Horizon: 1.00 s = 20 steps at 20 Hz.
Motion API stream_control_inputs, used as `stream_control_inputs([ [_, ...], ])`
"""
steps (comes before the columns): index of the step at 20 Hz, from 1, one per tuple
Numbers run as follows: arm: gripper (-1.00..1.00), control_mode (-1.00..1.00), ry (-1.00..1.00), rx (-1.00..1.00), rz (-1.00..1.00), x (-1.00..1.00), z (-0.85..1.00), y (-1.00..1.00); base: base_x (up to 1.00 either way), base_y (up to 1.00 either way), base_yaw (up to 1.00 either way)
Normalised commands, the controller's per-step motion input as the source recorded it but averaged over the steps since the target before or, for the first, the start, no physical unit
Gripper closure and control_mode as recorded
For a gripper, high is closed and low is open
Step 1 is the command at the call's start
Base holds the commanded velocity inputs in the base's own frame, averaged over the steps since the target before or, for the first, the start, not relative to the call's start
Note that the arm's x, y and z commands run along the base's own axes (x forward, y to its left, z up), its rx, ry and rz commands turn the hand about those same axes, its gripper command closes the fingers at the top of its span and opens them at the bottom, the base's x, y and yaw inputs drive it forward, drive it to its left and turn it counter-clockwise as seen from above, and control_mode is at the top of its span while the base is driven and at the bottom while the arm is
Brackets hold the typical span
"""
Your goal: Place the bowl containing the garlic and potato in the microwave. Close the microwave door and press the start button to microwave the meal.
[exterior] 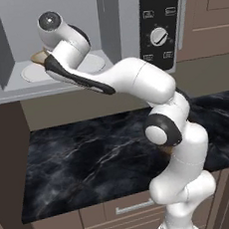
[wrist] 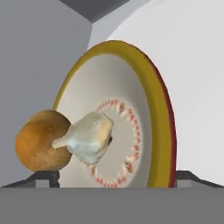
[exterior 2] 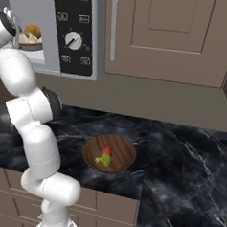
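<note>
2 fingers [wrist: 112, 177] stand apart beside the bowl [wrist: 131, 118] inside the microwave [exterior: 116, 16]; panel writing unreadable.

Even flat rendered light, soft shadows, slight blur.

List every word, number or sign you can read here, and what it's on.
None can be read.
Microwave control panel: small white-outlined button labels, too blurred to read.
Dial: white knob with a pointer line, no legible numbers.
Bowl: ring of red marks, a pattern rather than text.
</note>
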Motion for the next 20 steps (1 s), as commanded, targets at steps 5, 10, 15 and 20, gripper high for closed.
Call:
stream_control_inputs([
  [5,-1.0,-1.0,0.0,0.0,0.0,-0.96,0.53,0.0,0.0,0.0,0.0],
  [10,-1.0,-1.0,0.0,-0.01,-0.03,-1.0,-0.05,-0.01,0.0,0.0,0.0],
  [15,-1.0,-1.0,-0.06,-0.07,0.0,-0.98,-0.69,-0.3,0.0,0.0,0.0],
  [20,-1.0,-1.0,-0.13,-0.04,0.0,-0.98,-0.69,-0.57,0.0,0.0,0.0],
])
